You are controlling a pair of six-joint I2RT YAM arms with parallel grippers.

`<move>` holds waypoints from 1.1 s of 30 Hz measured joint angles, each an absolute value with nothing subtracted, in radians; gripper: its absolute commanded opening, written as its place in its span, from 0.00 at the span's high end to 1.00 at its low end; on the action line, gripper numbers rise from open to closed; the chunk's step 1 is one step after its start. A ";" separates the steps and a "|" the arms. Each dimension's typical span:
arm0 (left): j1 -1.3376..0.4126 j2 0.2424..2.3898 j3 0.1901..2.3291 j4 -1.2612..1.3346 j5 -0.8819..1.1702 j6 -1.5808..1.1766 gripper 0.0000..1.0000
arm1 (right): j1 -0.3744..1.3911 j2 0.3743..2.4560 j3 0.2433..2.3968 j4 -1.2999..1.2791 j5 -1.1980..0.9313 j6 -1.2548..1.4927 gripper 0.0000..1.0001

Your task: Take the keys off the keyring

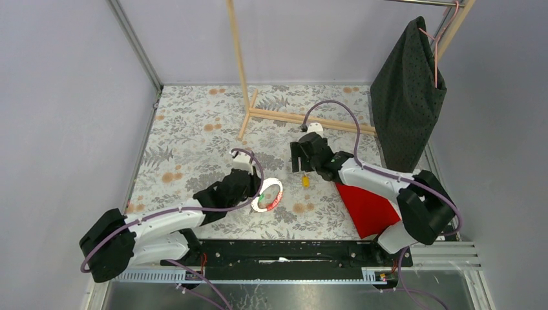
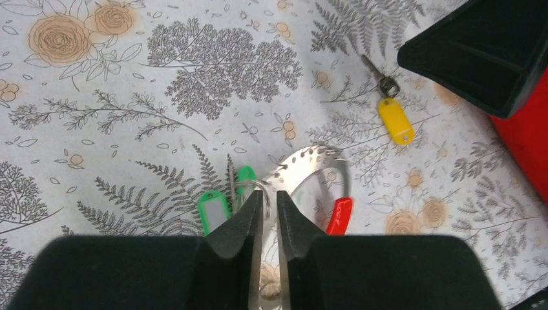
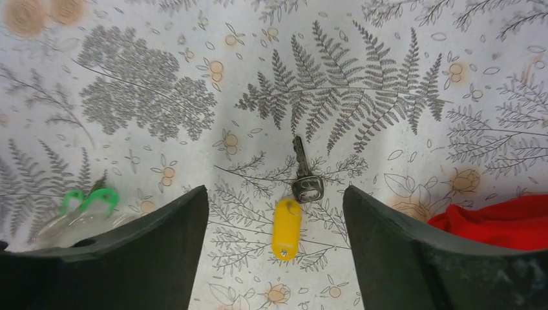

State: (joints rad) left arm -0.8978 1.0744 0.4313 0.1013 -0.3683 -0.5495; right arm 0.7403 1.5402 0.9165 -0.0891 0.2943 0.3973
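Observation:
The keyring (image 1: 267, 196) is a thin silver ring on the flowered table, with green key tags (image 2: 214, 210) on it and a red section in the ring itself. My left gripper (image 1: 254, 191) has its jaws pinched on the ring's near rim (image 2: 309, 157), with only a slit between the fingertips (image 2: 269, 197). A yellow-tagged key (image 1: 305, 181) lies loose on the table, off the ring; it also shows in the left wrist view (image 2: 395, 120). My right gripper (image 1: 302, 159) hovers over it, wide open and empty (image 3: 274, 194). The yellow tag (image 3: 286, 229) and its metal key (image 3: 304, 181) lie between the fingers.
A red cloth (image 1: 367, 208) lies at the right under my right arm, and shows in the right wrist view (image 3: 504, 223). A wooden rack base (image 1: 310, 118) stands at the back, with a dark cloth on a hanger (image 1: 408, 97) at the far right.

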 measured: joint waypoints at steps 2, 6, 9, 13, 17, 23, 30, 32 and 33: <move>-0.895 1.069 0.444 0.094 -0.367 -0.548 0.54 | 0.740 1.507 0.916 -0.096 0.295 0.397 0.00; -0.891 1.028 0.485 0.051 -0.367 -0.535 0.02 | 0.740 1.430 0.919 -0.124 0.295 0.393 0.00; -0.890 0.981 0.526 0.005 -0.364 -0.540 0.01 | 0.740 1.380 0.927 -0.155 0.295 0.393 0.00; -0.890 0.942 0.592 -0.077 -0.356 -0.539 0.01 | 0.739 1.306 0.936 -0.197 0.295 0.398 0.00; -0.890 0.925 0.692 -0.179 -0.345 -0.540 0.01 | 0.739 1.195 0.936 -0.222 0.294 0.413 0.00; -0.890 0.886 0.783 -0.285 -0.345 -0.556 0.01 | 0.739 1.029 0.940 -0.250 0.294 0.436 0.00; -0.890 0.878 0.868 -0.368 -0.350 -0.554 0.01 | 0.739 0.968 0.968 -0.315 0.278 0.461 0.00; -0.890 0.873 0.869 -0.377 -0.353 -0.554 0.01 | 0.739 0.964 0.968 -0.330 0.275 0.462 0.00; -0.890 0.872 0.869 -0.385 -0.355 -0.554 0.01 | 0.739 0.964 0.968 -0.338 0.272 0.462 0.00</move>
State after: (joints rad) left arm -0.8902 0.8722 0.8692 -0.3851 -0.3553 -0.5541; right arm 0.7395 0.9638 0.9680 -0.3378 0.2722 0.4622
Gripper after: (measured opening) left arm 0.987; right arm 0.995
